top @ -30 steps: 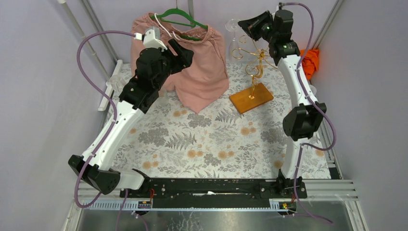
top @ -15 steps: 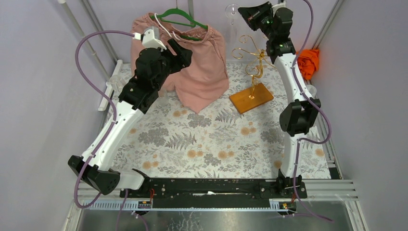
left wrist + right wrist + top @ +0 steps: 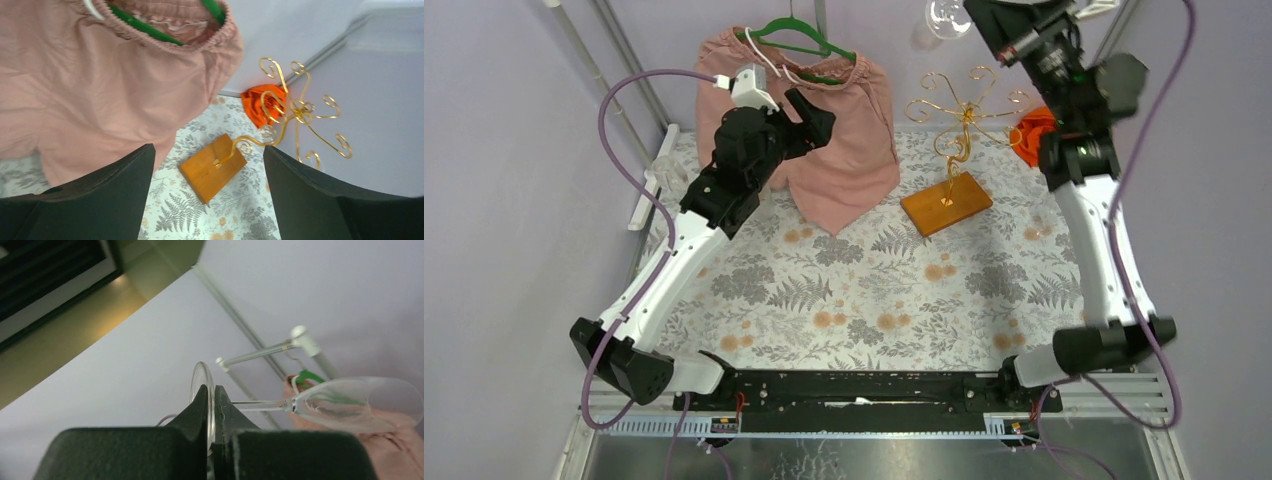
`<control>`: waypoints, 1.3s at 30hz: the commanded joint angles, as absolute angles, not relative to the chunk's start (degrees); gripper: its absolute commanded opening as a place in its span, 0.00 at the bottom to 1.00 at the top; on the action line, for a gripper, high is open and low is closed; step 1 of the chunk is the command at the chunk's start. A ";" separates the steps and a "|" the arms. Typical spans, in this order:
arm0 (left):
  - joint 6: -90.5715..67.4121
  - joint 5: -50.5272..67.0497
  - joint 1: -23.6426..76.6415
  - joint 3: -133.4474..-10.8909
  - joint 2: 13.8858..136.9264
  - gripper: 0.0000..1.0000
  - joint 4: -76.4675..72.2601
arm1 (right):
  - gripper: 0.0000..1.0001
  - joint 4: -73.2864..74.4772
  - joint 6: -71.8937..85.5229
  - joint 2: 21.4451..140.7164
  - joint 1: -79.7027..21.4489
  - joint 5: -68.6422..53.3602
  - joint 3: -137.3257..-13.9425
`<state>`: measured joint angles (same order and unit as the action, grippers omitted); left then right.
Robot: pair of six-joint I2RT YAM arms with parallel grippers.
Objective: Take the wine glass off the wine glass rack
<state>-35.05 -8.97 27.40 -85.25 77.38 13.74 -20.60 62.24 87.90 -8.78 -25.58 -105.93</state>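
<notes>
The wine glass rack (image 3: pixel 964 125) is a gold wire stand with curled arms on an orange-brown wooden base (image 3: pixel 945 203), at the back right of the table; it also shows in the left wrist view (image 3: pixel 295 107). The clear wine glass (image 3: pixel 943 17) hangs in the air above and left of the rack, free of it. My right gripper (image 3: pixel 210 392) is shut on the glass's flat foot, the stem and bowl (image 3: pixel 357 402) pointing right. My left gripper (image 3: pixel 207 192) is open and empty, raised above the table left of the rack.
Pink shorts (image 3: pixel 824 120) hang on a green hanger (image 3: pixel 799 40) at the back centre. An orange cloth (image 3: pixel 1036 130) lies behind the rack at the right. The table has a floral cover (image 3: pixel 874 290). Walls close in on both sides.
My right arm lifted the wine glass up and away from the rack's curled arms. The rack now stands bare. The left arm barely moved.
</notes>
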 commanded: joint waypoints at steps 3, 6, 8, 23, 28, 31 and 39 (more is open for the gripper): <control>-35.31 3.68 26.70 -82.71 75.94 0.98 1.83 | 0.00 -31.55 66.63 71.73 -8.70 -33.27 -91.97; -38.18 12.37 23.93 -79.02 74.08 0.98 -5.09 | 0.00 -36.56 70.91 65.76 -8.70 -34.86 -85.18; -44.15 23.23 20.60 -74.66 72.63 0.98 -15.42 | 0.00 -39.67 73.21 62.48 -8.70 -35.62 -80.66; -88.90 49.04 12.22 -61.40 81.91 0.98 -92.03 | 0.00 -70.34 100.46 59.37 -8.78 -36.66 -64.64; -89.16 47.79 12.22 -60.61 82.79 0.98 -92.03 | 0.00 -74.92 103.77 60.14 -8.87 -36.48 -64.22; -89.51 47.02 12.22 -60.55 83.08 0.98 -92.02 | 0.00 -75.01 104.25 59.95 -9.01 -36.54 -64.67; -90.96 45.87 12.22 -61.26 84.15 0.98 -92.02 | 0.00 -75.28 104.50 60.38 -10.06 -36.01 -64.86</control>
<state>-89.43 46.11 12.64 -60.29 83.50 -86.76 -70.74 103.46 61.08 -9.13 -36.21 -63.37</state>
